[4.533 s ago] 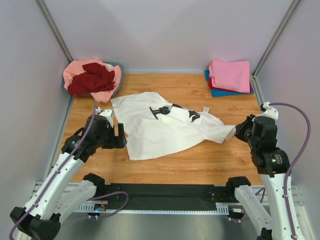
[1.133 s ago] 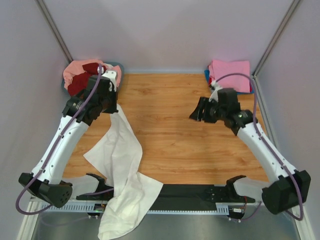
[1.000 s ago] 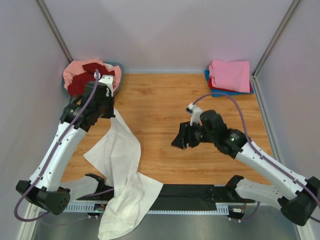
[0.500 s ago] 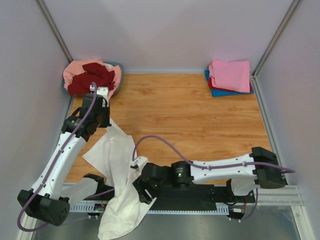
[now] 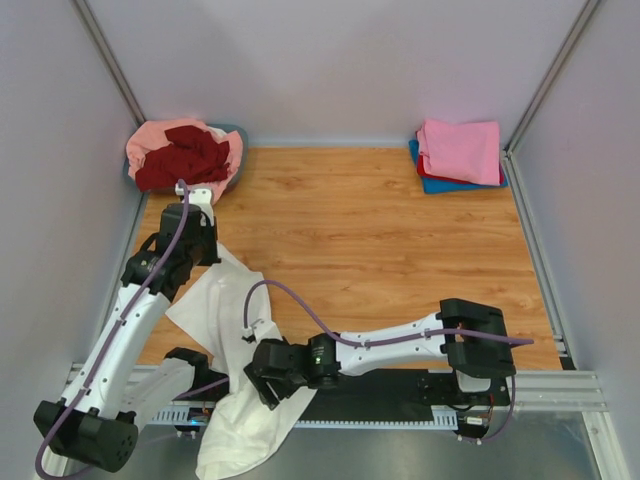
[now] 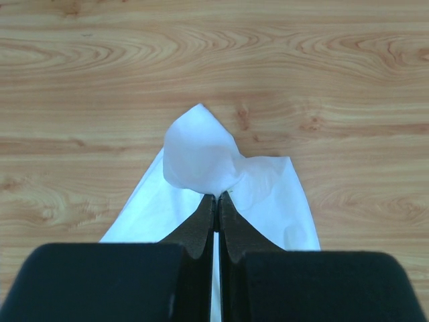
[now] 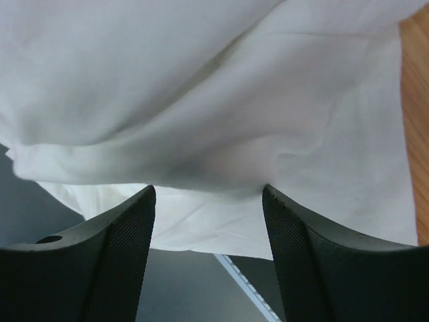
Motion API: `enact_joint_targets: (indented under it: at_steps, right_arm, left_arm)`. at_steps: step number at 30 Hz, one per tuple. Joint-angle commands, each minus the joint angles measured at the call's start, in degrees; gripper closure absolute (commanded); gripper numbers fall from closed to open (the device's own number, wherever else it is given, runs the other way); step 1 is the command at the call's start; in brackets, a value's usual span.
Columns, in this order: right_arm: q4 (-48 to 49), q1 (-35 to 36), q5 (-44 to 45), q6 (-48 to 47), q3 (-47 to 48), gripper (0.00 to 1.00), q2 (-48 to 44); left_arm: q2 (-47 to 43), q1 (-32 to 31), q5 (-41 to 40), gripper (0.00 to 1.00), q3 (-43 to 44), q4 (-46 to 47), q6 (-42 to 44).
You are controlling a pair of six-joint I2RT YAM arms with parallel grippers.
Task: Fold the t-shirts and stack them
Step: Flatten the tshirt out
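The large off-white t-shirt hangs from my left gripper and drapes over the table's near left edge, its lower end below the rail. In the left wrist view the left gripper is shut on a bunched corner of the off-white t-shirt above the wood. My right arm reaches across to the near left, and the right gripper lies against the draped cloth. In the right wrist view the right gripper is open, with a fold of the off-white t-shirt just beyond its fingertips.
A grey-blue tub at the back left holds crumpled salmon-pink and dark red t-shirts. At the back right lies a folded stack: bright pink t-shirt on top, red and blue t-shirt edges under it. Grey walls enclose the table.
My right arm has swung from the table's middle down to the near left edge, onto the hanging shirt, with its jaws widening. My left gripper has drawn nearer with the shirt corner.
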Motion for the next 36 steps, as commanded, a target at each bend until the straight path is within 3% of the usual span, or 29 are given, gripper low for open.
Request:
enact_joint_targets:
  at_steps: [1, 11, 17, 25, 27, 30, 36]
  right_arm:
    - [2.6, -1.5, 3.7, 5.5, -3.2, 0.34, -1.5]
    - [9.8, -3.4, 0.2, 8.3, -8.6, 0.36, -1.7]
    - [15.4, -3.4, -2.2, 7.0, -10.2, 0.48, -2.9]
    - [16.0, -3.4, -2.6, 6.6, -10.2, 0.75, -2.2]
    - [14.9, -3.4, -1.8, 6.5, -9.6, 0.86, -2.1]
    - [10.6, -3.4, 0.7, 6.6, -8.7, 0.93, -3.4]
    - [-5.8, -3.4, 8.7, 6.4, -6.8, 1.00, -9.8]
  left_arm:
    - [-1.2, 0.4, 0.3, 1.00, 0.0, 2.9, 0.3]
    - [-1.1, 0.4, 0.2, 1.00, -0.2, 2.9, 0.5]
    - [-1.0, 0.4, 0.2, 1.00, -0.2, 2.7, 0.4]
    - [-0.9, 0.4, 0.1, 1.00, -0.2, 2.7, 0.4]
    - [-0.9, 0.4, -0.1, 1.00, -0.2, 2.7, 0.5]
    - [-0.9, 0.4, -0.2, 1.00, -0.3, 2.6, 0.3]
    - [-0.9, 0.4, -0.5, 1.00, -0.2, 2.6, 0.4]
